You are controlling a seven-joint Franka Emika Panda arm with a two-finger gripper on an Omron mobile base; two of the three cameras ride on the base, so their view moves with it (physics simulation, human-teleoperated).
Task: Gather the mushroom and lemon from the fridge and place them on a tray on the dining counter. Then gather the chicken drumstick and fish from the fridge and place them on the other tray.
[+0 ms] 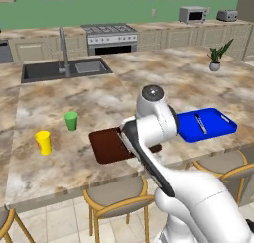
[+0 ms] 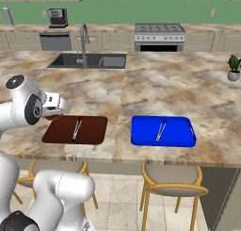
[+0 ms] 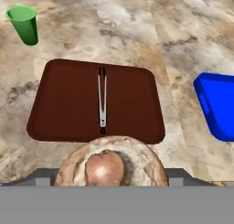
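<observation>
In the hand view a green cup (image 3: 23, 24) stands at ten o'clock on the marble counter (image 3: 137, 31). At centre lies the brown tray (image 3: 59, 104) with tongs (image 3: 102, 99) along its middle. At six o'clock the gripper (image 3: 109, 170) grasps the mushroom (image 3: 112, 166), its fingers visible on either side of the cap. At three o'clock sits the blue tray (image 3: 219, 109).
</observation>
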